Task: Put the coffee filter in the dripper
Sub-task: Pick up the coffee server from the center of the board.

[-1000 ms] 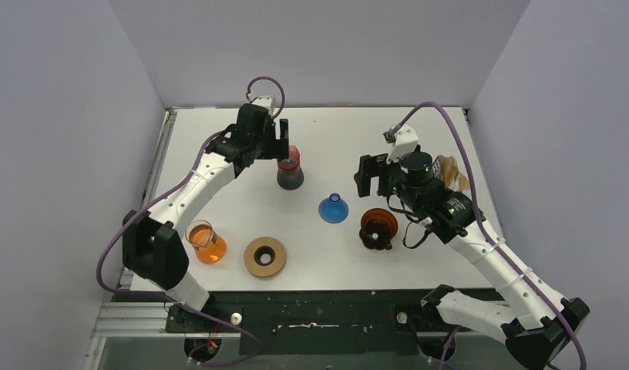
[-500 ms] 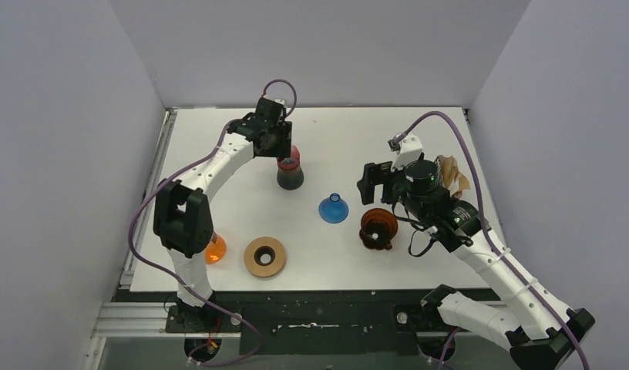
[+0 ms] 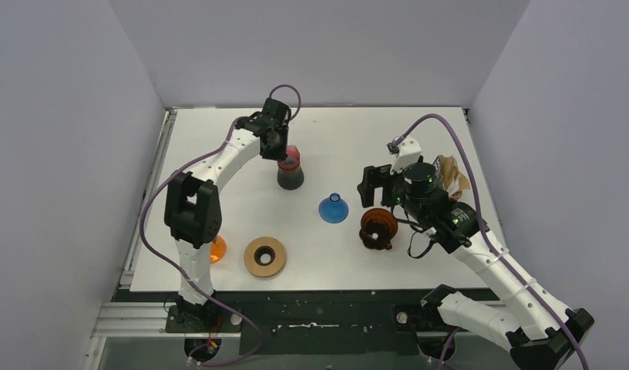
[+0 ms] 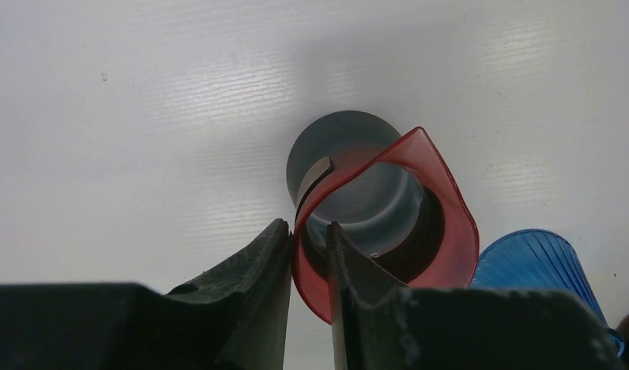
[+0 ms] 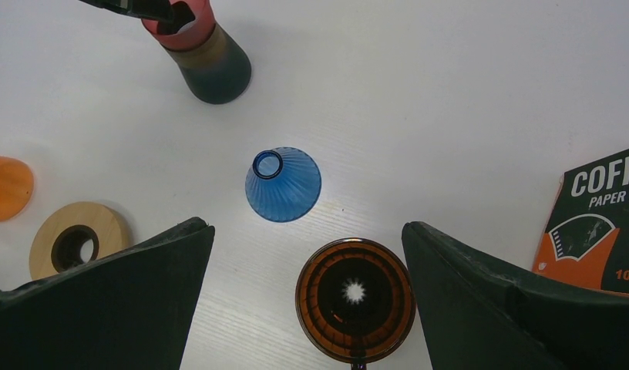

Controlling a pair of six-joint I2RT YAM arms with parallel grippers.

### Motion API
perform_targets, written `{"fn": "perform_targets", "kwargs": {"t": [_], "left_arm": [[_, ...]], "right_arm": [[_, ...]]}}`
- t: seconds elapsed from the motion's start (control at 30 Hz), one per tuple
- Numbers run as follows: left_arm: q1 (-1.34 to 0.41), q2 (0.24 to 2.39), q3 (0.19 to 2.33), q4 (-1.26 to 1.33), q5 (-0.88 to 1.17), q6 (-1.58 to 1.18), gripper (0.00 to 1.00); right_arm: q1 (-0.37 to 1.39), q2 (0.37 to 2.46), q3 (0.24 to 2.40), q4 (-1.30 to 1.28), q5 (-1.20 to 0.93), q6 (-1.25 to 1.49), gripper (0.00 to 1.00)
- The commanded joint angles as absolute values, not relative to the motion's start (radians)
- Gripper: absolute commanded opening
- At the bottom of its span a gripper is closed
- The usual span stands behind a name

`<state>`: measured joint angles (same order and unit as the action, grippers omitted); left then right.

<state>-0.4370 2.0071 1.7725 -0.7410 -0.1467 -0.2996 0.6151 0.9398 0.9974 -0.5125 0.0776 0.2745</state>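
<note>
Two grippers: the left gripper [image 4: 307, 231] is narrowed onto the red collar [image 4: 458, 231] of the grey vessel [image 3: 290, 179], one finger outside the collar wall and one inside. The right gripper [image 5: 307, 230] is spread wide and empty, hanging above the amber dripper [image 5: 355, 299]. The coffee filter pack [image 5: 597, 223] lies near the right edge of the table [image 3: 419, 131], apart from that dripper, and the blue cone [image 5: 284, 185] stands mouth-down between vessel and dripper.

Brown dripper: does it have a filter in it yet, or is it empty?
Empty. The right wrist view looks straight into the dripper: bare ribs and the drain hole show, no paper.
</note>
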Motion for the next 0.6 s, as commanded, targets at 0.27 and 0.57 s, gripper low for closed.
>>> {"fn": "perform_targets", "kwargs": {"t": [0.27, 0.57], "left_arm": [[-0.433, 2.027, 1.866, -0.802, -0.202, -0.257, 0.0], [-0.458, 1.968, 1.857, -0.84, -0.247, -0.235, 0.0]], "right_arm": [[0.611, 0.925, 0.986, -0.49, 0.077, 0.29, 1.0], [0.61, 0.934, 0.996, -0.505, 0.094, 0.29, 1.0]]}}
